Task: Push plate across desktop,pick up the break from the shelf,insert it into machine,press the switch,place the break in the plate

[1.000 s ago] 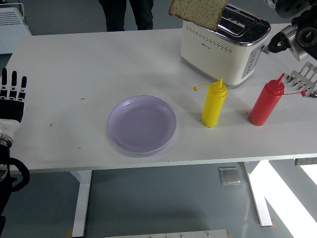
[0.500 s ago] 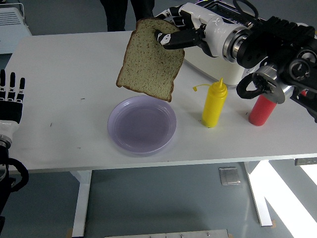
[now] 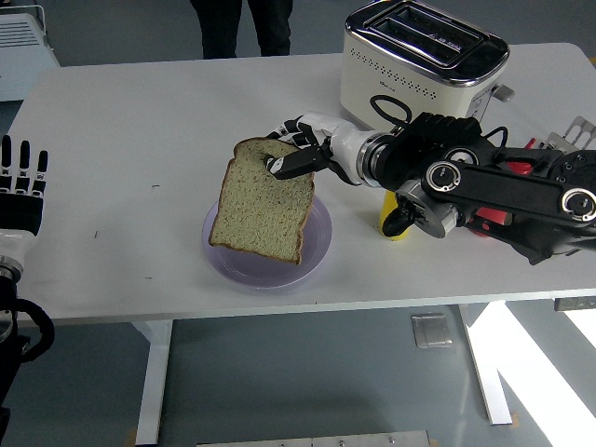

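My right hand (image 3: 287, 154) is shut on the top edge of a slice of brown bread (image 3: 261, 202), which hangs tilted just over the lilac plate (image 3: 318, 244). The bread's lower edge is at or near the plate; I cannot tell if it touches. The right arm (image 3: 484, 182) reaches in low from the right across the table. A cream toaster (image 3: 419, 65) stands at the back right with empty slots. My left hand (image 3: 23, 182) rests at the left edge, fingers straight and holding nothing.
A yellow sauce bottle (image 3: 399, 223) and a red bottle (image 3: 494, 216) are mostly hidden behind my right arm. A metal rack (image 3: 577, 135) shows at the right edge. A person's legs (image 3: 240, 23) stand beyond the far side of the table.
My right hand has carried the bread from above the toaster leftward and down to just above the plate. The left hand has stayed put.
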